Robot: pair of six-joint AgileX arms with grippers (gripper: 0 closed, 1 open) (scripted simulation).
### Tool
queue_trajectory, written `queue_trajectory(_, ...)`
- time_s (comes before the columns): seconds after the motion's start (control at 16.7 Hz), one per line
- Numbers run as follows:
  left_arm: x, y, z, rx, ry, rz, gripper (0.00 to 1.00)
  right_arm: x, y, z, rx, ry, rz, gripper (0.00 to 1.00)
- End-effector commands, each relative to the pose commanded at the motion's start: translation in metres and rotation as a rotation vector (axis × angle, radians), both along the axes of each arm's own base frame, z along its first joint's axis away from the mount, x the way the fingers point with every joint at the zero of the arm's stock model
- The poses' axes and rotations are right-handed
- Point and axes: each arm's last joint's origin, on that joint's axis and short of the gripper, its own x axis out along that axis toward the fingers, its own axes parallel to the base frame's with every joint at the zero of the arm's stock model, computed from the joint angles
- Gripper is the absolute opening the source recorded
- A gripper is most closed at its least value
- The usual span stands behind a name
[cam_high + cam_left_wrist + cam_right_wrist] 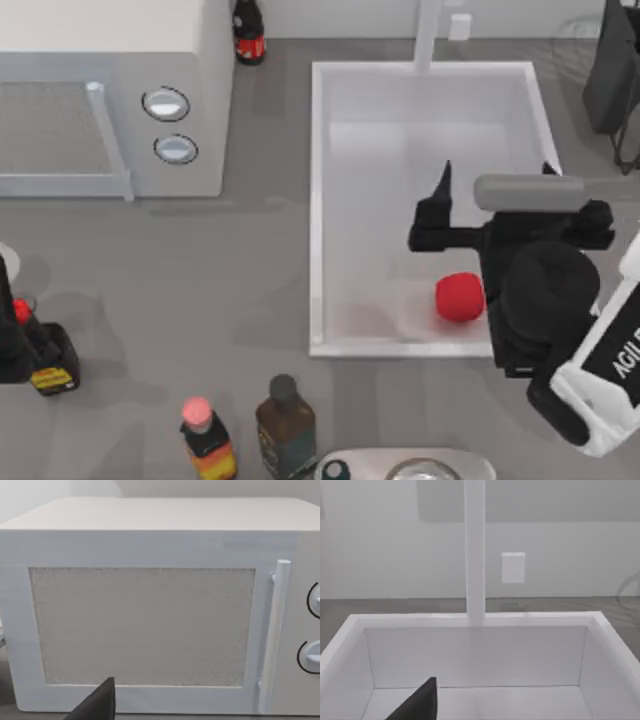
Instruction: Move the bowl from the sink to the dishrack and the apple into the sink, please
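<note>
Apple (459, 297) lies in sink (318, 200), near front wall. Right gripper (470, 215) above it, fingers wide, holding nothing. Left arm (15, 335) parked at bench's left edge.

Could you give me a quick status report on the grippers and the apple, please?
Right gripper above the sink, holding nothing. Apple lies in the basin's near half. Left arm parked at the table's left edge. Nothing in the way.

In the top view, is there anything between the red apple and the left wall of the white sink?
No. In the top view, only bare white basin floor lies between the small red apple and the white rectangular sink's left wall.
</note>
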Motion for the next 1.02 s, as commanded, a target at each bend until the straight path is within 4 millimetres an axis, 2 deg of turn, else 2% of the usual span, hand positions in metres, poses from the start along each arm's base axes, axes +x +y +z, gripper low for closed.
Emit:
queue_trajectory(0.18, 0.0, 0.0, 0.0, 0.0, 0.0, 0.0, 1.0, 0.002, -0.024, 0.031, 0.009, 0.014, -0.032, 1.0)
queue_trajectory(0.36, 0.0, 0.0, 0.0, 0.0, 0.0, 0.0, 1.0, -0.007, -0.059, 0.071, 0.022, 0.018, -0.068, 1.0)
queue_trajectory(0.48, 0.0, 0.0, 0.0, 0.0, 0.0, 0.0, 1.0, -0.023, -0.085, 0.096, 0.032, 0.013, -0.088, 1.0)
queue_trajectory(0.66, 0.0, 0.0, 0.0, 0.0, 0.0, 0.0, 1.0, -0.059, -0.121, 0.124, 0.045, -0.006, -0.103, 1.0)
queue_trajectory(0.84, 0.0, 0.0, 0.0, 0.0, 0.0, 0.0, 1.0, -0.101, -0.148, 0.132, 0.048, -0.03, -0.096, 1.0)
queue_trajectory(1.02, 0.0, 0.0, 0.0, 0.0, 0.0, 0.0, 1.0, -0.137, -0.163, 0.123, 0.036, -0.043, -0.067, 1.0)
